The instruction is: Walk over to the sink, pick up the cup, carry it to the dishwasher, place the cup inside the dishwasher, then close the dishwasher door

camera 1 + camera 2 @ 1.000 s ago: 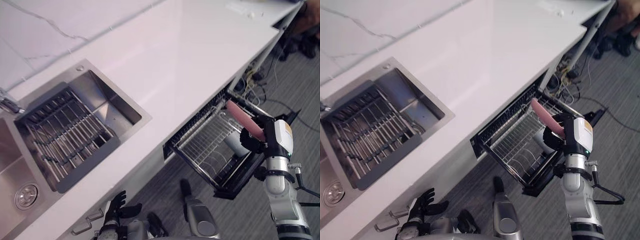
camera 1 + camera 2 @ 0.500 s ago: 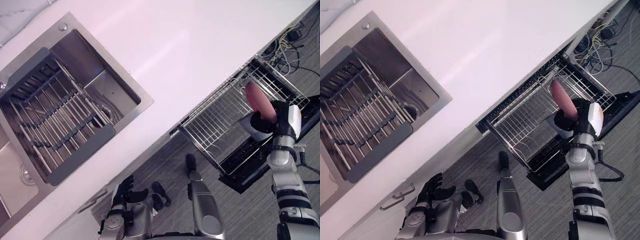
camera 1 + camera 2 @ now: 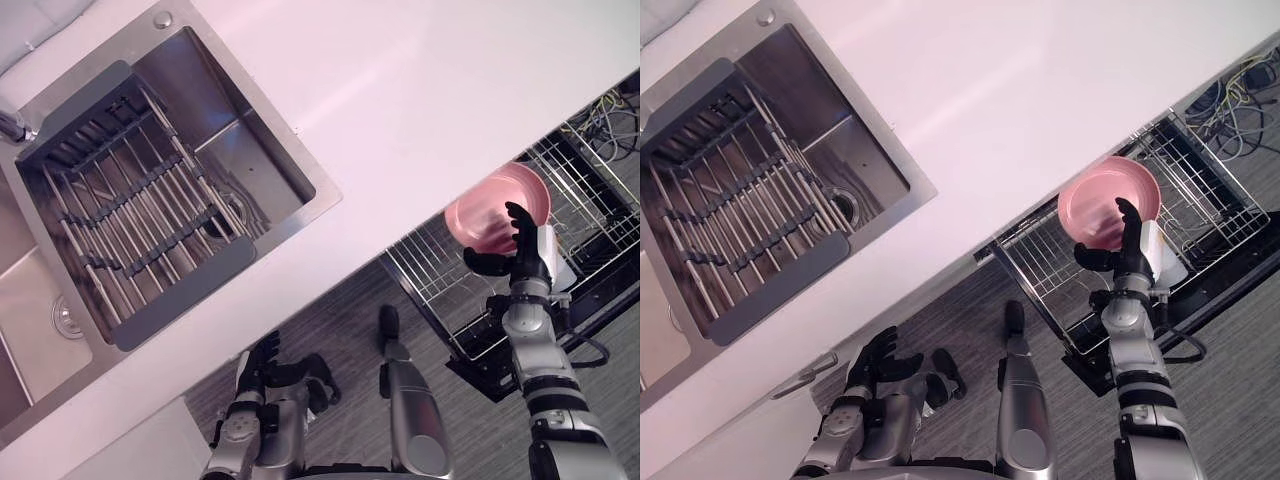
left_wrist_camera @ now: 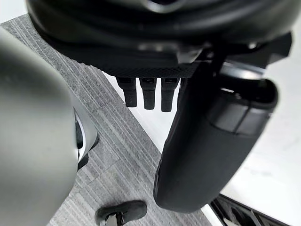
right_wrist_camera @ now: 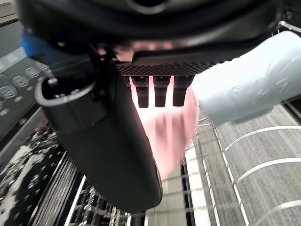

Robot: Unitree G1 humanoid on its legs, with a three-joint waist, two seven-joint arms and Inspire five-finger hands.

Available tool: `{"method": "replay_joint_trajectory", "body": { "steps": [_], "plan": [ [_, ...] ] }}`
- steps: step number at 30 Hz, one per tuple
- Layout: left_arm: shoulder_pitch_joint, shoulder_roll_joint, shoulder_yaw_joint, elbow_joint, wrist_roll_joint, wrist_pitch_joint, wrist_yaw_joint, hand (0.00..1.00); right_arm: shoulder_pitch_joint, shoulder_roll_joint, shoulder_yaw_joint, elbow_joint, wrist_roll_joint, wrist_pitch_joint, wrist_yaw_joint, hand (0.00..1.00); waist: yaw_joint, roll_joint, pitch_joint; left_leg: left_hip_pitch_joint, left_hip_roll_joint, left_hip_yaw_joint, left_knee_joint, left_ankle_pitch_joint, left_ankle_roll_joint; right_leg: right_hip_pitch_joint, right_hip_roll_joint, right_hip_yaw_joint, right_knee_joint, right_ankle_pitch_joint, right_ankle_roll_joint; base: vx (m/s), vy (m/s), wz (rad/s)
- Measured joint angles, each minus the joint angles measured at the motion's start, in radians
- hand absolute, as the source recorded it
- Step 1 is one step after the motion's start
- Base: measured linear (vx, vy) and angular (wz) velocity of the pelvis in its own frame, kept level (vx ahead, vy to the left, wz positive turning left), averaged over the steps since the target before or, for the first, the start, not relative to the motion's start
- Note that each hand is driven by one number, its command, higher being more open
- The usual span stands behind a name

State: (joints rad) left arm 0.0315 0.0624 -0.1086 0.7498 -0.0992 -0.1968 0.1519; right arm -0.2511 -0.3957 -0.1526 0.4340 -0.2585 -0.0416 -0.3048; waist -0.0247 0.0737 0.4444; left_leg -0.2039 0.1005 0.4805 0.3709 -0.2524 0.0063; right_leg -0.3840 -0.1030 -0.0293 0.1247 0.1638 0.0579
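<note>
Beneath the right hand sat the pulled-out dishwasher rack. The pink cup was being released by that hand's thumb and fingers, tilted above the wires. Such a release might let it slip and tumble. Left hand hung low, fingers loosely spread.

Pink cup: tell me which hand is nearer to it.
Right. The right hand is letting go of the pink cup above the dishwasher rack. The left hand hangs open low beside the counter, well apart from the pink cup.
</note>
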Motion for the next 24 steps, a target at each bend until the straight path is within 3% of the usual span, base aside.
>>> {"method": "replay_joint_trajectory", "body": {
  "steps": [10, 14, 21, 24],
  "plan": [
    [-0.011, 0.011, 0.031, 0.004, 0.005, 0.019, -0.003, 0.9, 0.139, 0.077, -0.06, -0.265, -0.022, 0.005, 0.001, 0.9, 0.003, -0.029, 0.011, 0.005, 0.015, -0.034, 0.064, -0.046, 0.014, 0.043, 0.008, -0.017, 0.0, -0.003, 0.004, -0.04, 0.005, 0.05],
    [0.002, 0.029, 0.077, 0.009, 0.022, 0.03, -0.006, 0.9, 0.264, 0.124, -0.12, -0.458, -0.061, 0.008, 0.006, 0.9, -0.017, -0.06, 0.009, 0.024, 0.029, -0.03, 0.089, -0.069, 0.012, 0.069, 0.017, -0.013, -0.003, -0.004, 0.006, -0.02, 0.011, -0.08],
    [0.039, 0.041, 0.123, 0.011, 0.028, 0.042, -0.008, 0.9, 0.469, 0.276, -0.255, -0.63, -0.079, -0.01, 0.001, 0.9, -0.044, -0.119, -0.037, 0.09, 0.053, 0.033, 0.088, -0.082, 0.003, 0.11, 0.042, 0.023, -0.02, -0.005, 0.005, 0.04, 0.023, -0.22],
    [0.054, 0.025, 0.124, -0.001, 0.042, 0.048, -0.01, 0.9, 0.543, 0.334, -0.287, -0.63, -0.03, -0.012, 0.002, 0.9, -0.046, -0.117, -0.064, 0.112, 0.064, 0.064, 0.093, -0.08, 0.001, 0.11, 0.045, 0.023, -0.004, -0.016, 0.001, 0.07, 0.012, -0.31]
  ]
}}
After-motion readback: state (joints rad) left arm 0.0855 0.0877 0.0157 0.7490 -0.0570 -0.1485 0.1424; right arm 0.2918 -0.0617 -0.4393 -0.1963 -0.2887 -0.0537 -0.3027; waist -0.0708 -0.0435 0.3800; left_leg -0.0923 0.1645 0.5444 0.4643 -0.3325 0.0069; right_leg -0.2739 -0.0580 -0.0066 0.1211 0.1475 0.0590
